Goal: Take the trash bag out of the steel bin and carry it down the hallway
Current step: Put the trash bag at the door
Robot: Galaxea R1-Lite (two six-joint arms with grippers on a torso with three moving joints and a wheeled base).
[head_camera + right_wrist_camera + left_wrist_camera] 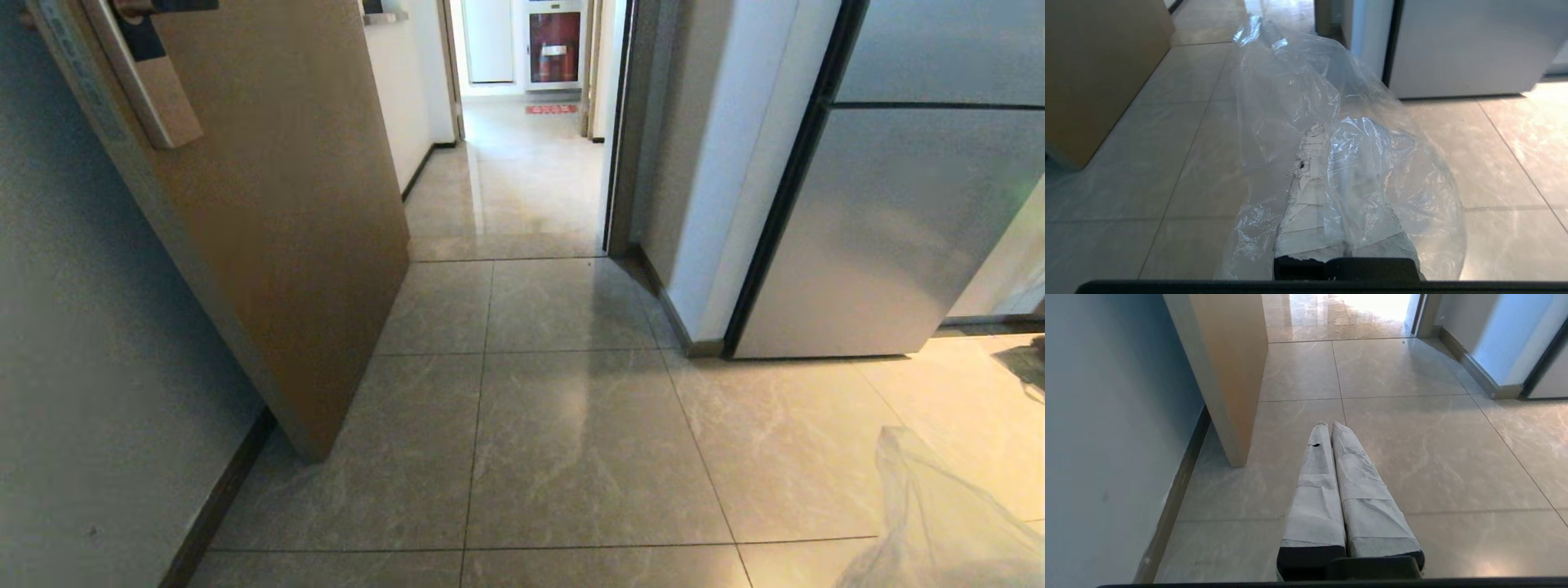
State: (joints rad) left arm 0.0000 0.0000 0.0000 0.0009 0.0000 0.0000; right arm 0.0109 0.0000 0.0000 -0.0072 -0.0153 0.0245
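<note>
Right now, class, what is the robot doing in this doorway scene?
The right gripper is shut on the trash bag, a clear crinkly plastic bag draped over its fingers and showing at the lower right of the head view. The left gripper is shut and holds nothing. The robot faces an open brown door and the hallway of glossy grey tiles beyond it. A steel-grey fridge stands to the right. No bin is in view.
</note>
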